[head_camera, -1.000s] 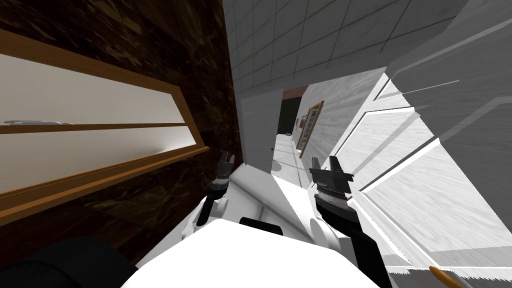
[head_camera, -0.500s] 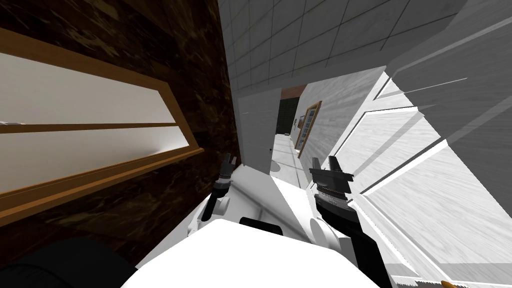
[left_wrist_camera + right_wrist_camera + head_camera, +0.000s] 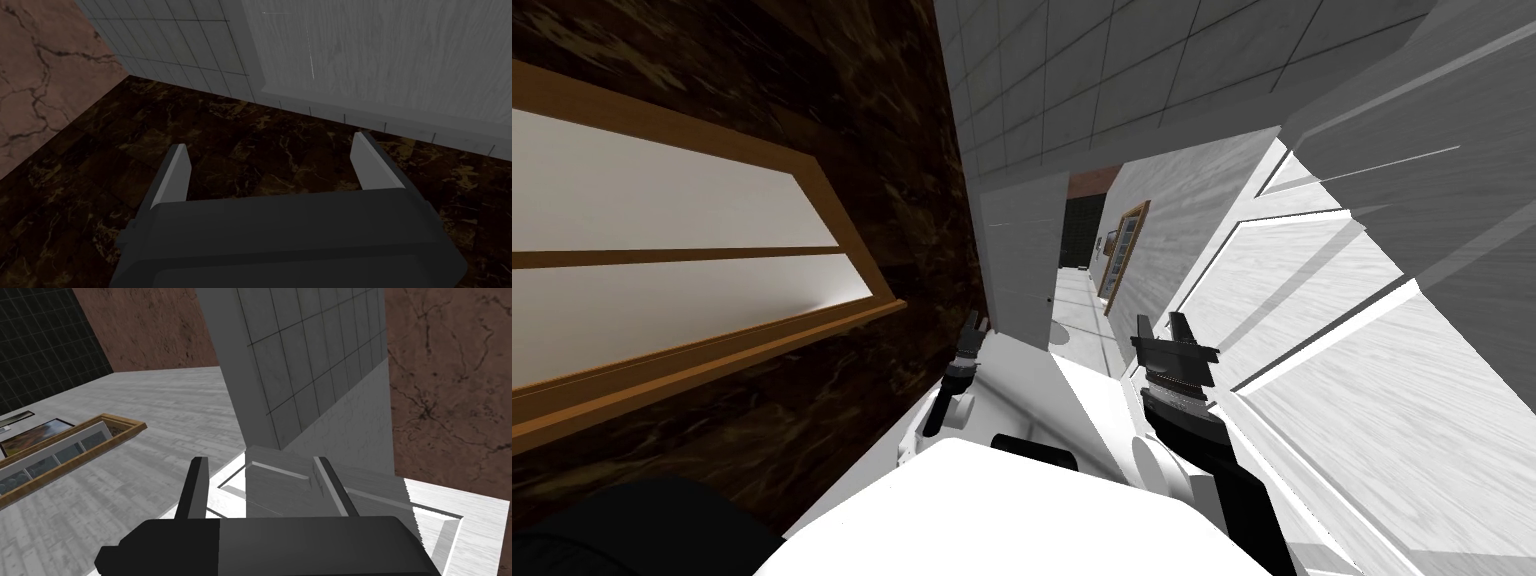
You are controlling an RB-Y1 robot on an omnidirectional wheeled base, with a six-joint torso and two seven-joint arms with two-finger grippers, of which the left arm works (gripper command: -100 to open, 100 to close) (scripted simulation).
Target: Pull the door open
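A white panelled door (image 3: 1362, 350) stretches along my right side, swung back beside an open doorway (image 3: 1082, 250) with a corridor beyond. My right gripper (image 3: 1162, 325) hangs just left of the door's edge, open with nothing between its fingers. Seen from the right wrist, that gripper (image 3: 260, 460) points at the door's panels (image 3: 450, 523) and a tiled wall (image 3: 310, 373). My left gripper (image 3: 972, 325) is near a dark marbled wall (image 3: 852, 120). From the left wrist, that gripper (image 3: 270, 140) stands open before a dark marbled surface (image 3: 250, 145). No door handle is visible.
A wood-framed window (image 3: 692, 250) sits in the dark wall on my left. A grey slab (image 3: 1017, 260) edges the doorway's left side. A grey wood-grain wall (image 3: 1182, 210) with a framed window (image 3: 1122, 250) lines the corridor's right. Grey tiles (image 3: 1132, 70) lie above.
My view has swung: the window frame slid left and the white door looms larger at right. The left gripper now looks narrower and has edged slightly right. The right gripper holds its place.
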